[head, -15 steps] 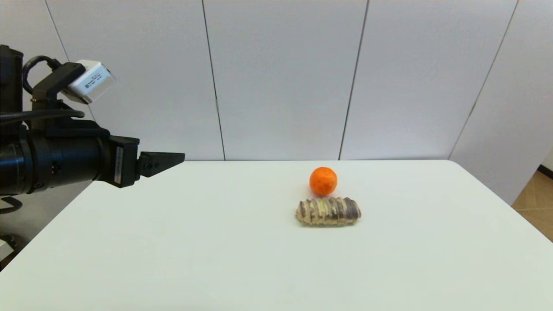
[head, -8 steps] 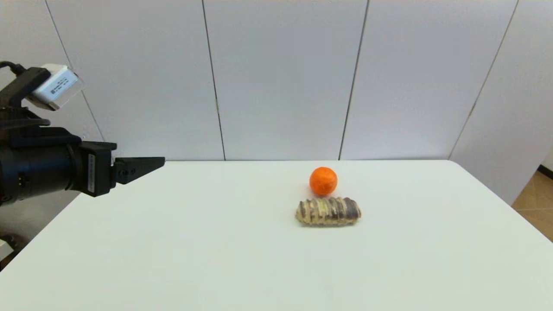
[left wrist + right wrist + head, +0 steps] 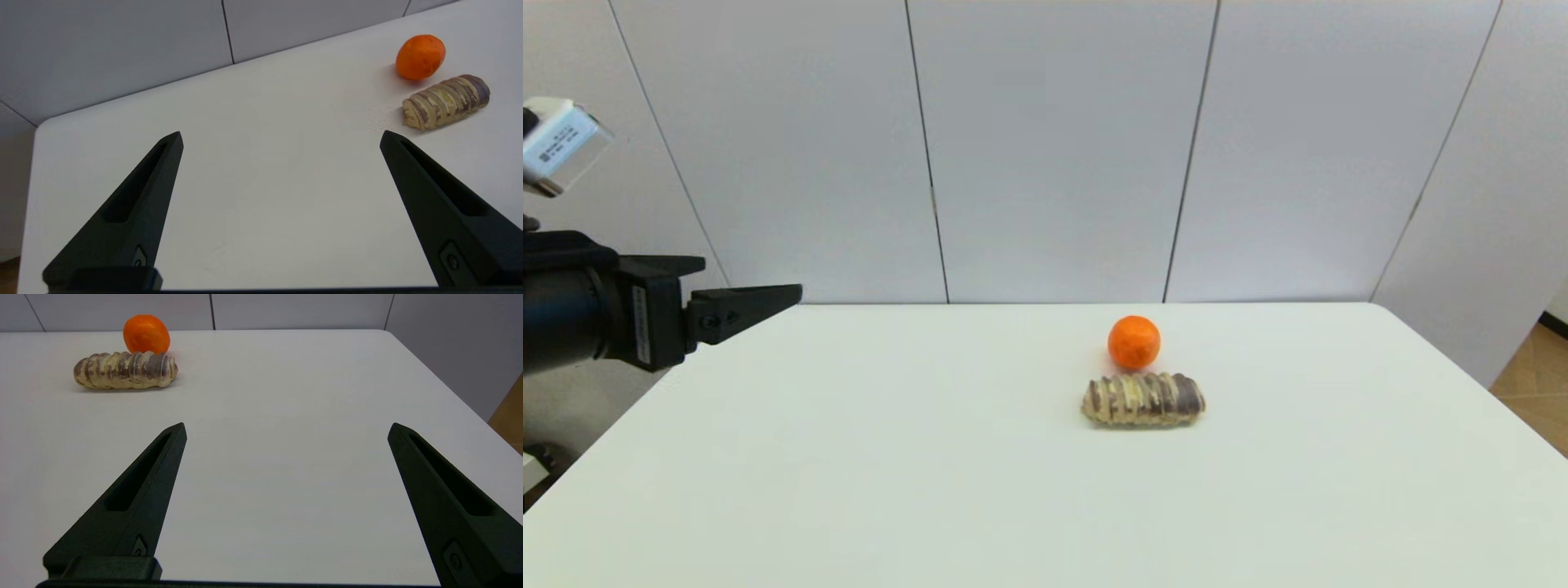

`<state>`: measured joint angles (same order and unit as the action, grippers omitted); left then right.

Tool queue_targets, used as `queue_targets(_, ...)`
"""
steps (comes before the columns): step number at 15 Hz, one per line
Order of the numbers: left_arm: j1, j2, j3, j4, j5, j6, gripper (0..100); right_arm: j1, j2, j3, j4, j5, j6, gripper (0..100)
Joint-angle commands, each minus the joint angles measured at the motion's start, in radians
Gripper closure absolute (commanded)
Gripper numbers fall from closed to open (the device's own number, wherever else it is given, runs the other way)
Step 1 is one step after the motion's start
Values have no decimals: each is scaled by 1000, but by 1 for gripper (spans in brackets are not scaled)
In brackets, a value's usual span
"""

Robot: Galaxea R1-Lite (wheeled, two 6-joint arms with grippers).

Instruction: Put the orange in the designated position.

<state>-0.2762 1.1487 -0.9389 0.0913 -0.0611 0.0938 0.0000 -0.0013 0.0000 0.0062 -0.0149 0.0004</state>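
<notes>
Head view: left gripper [image 3: 796,291] hovering at table [image 3: 931,490] edge, far from orange [image 3: 1134,341]

Left wrist: gaping wide, orange beyond, just behind bread [image 3: 446,101]

Right wrist: right gripper [image 3: 286,430] spread, holding nothing

Probably light, round, rolling easily; squeezing sides gently

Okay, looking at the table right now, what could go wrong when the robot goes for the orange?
1. The orange sits right behind the bread, so a low reach from the front may knock the bread.
2. The orange is round and loose on the table, so a glancing touch could send it rolling.
3. The left gripper, open, is out at the table's far left corner, so it faces a long reach across.
</notes>
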Motion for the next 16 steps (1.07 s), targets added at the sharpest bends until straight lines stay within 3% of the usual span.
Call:
queue_targets(1,5,-70,-1,-7,0,7,0,0,1,0,0,0,0,0)
queue_targets(16,115,-322,104,-7,-19,72,0,0,1,0,0,0,0,0)
